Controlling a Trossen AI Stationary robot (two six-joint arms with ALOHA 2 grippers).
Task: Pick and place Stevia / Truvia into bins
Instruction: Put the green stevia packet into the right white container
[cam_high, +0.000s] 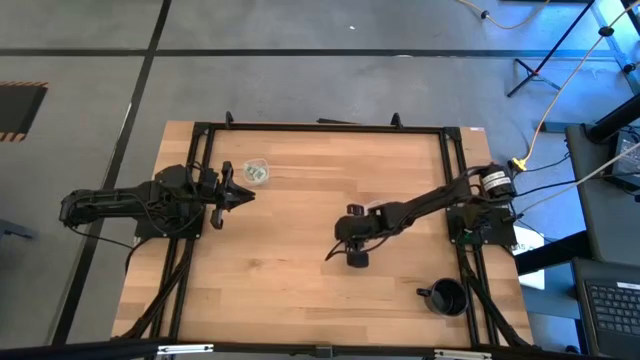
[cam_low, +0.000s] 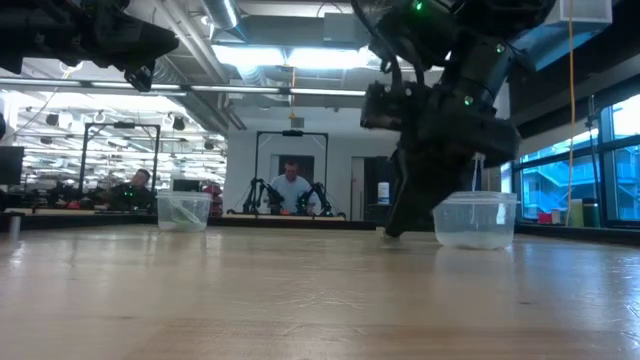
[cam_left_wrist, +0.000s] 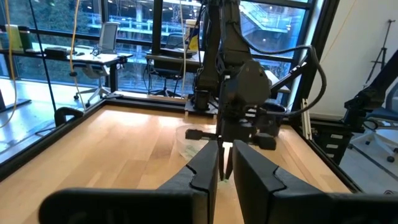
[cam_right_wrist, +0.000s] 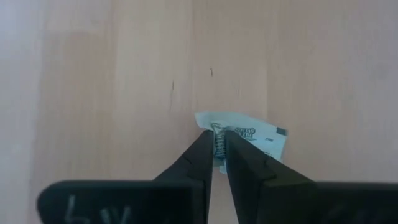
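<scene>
My right gripper (cam_right_wrist: 219, 146) points down at mid-table (cam_high: 346, 240) and is shut on a green-and-white Stevia packet (cam_right_wrist: 252, 134). One clear cup (cam_low: 475, 220) stands right beside it, also seen in the left wrist view (cam_left_wrist: 188, 140). The other clear cup (cam_high: 255, 172) stands near the far-left corner and holds packets; it shows in the low view as well (cam_low: 185, 210). My left gripper (cam_high: 243, 195) hovers shut just on the near side of that cup, raised above the table (cam_left_wrist: 222, 168). My right gripper pinches the packet between its two fingers at one short end (cam_right_wrist: 217, 132). The fingers come from above, pointing down. The rest of the packet (cam_right_wrist: 264, 135) sticks out to one side, slightly curled, close over the wood. In the low view the fingertips (cam_low: 392, 232) reach the table top.
A black mug (cam_high: 447, 297) stands near the table's near-right corner. A black frame (cam_high: 320, 127) runs along the table edges. Bare wood (cam_high: 280, 270) lies between the arms and toward the near edge. People and other robot arms (cam_low: 292, 190) show in the room beyond.
</scene>
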